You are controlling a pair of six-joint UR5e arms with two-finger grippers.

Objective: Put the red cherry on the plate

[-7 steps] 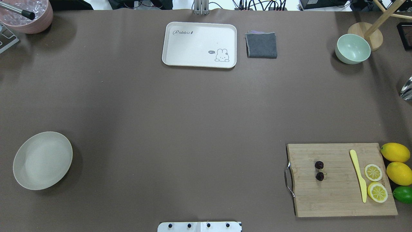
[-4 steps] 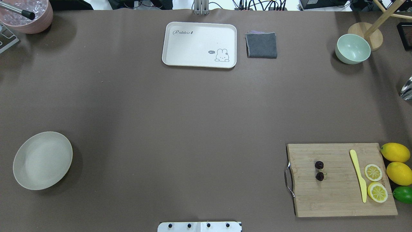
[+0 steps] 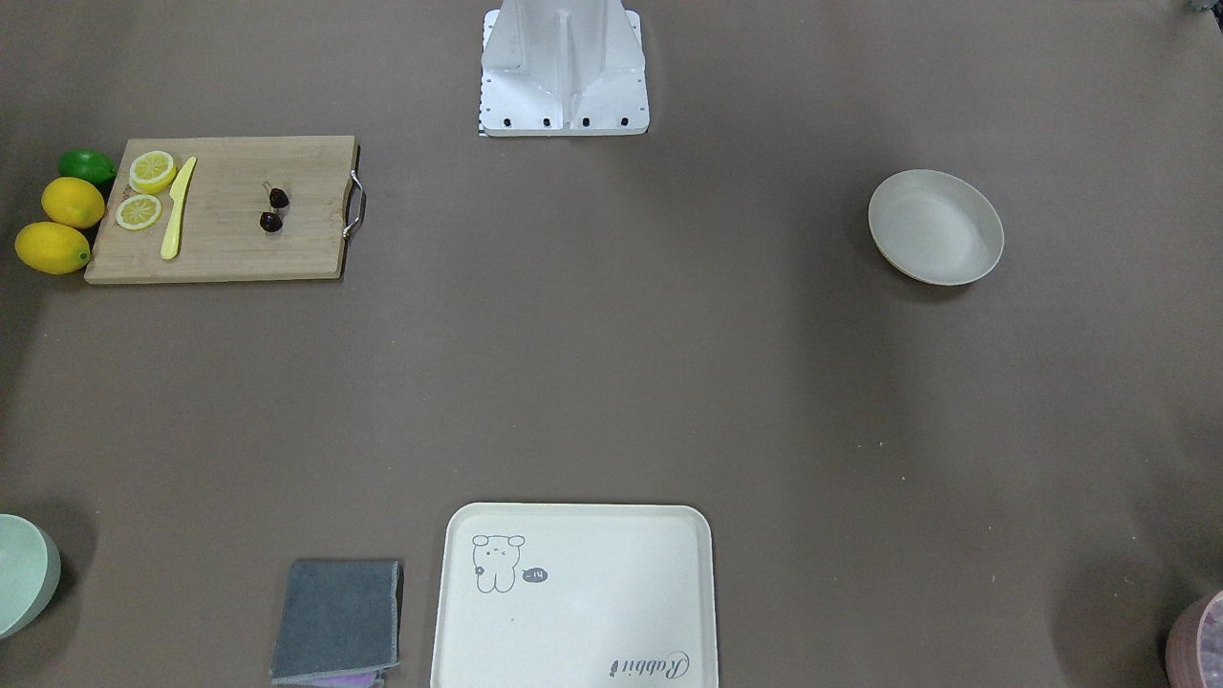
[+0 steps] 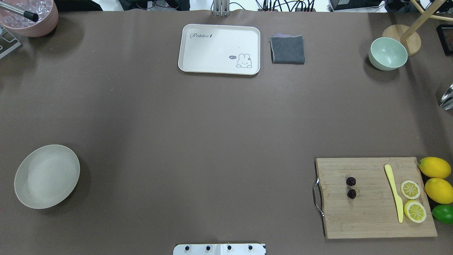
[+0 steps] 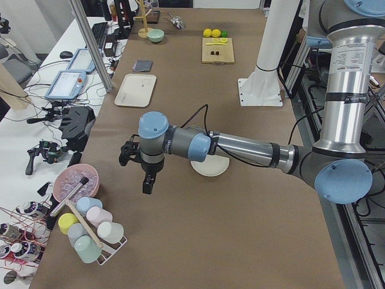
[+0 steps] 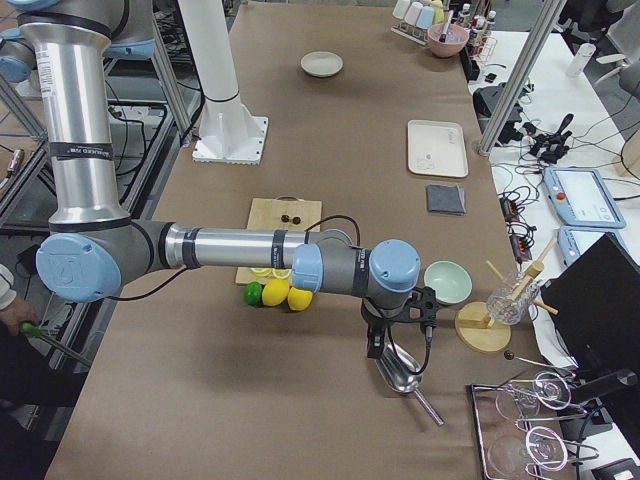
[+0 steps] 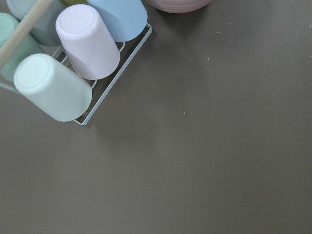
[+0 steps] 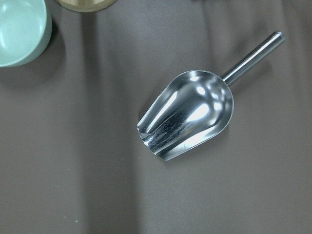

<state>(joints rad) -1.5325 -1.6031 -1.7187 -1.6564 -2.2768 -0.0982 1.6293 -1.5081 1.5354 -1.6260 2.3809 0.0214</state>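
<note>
The red cherry, two tiny dark fruits joined by stems, lies on the wooden cutting board at the near right. The plate, round and cream, sits empty at the near left. Neither gripper shows in the overhead or front views. In the exterior left view my left gripper hangs over bare table beside the plate. In the exterior right view my right gripper hovers above a metal scoop, well past the cherry. I cannot tell whether either gripper is open or shut.
On the board lie a yellow knife and lemon slices, with lemons and a lime beside it. At the far edge are a rabbit tray, grey cloth, green bowl and pink bowl. A cup rack stands near the left wrist.
</note>
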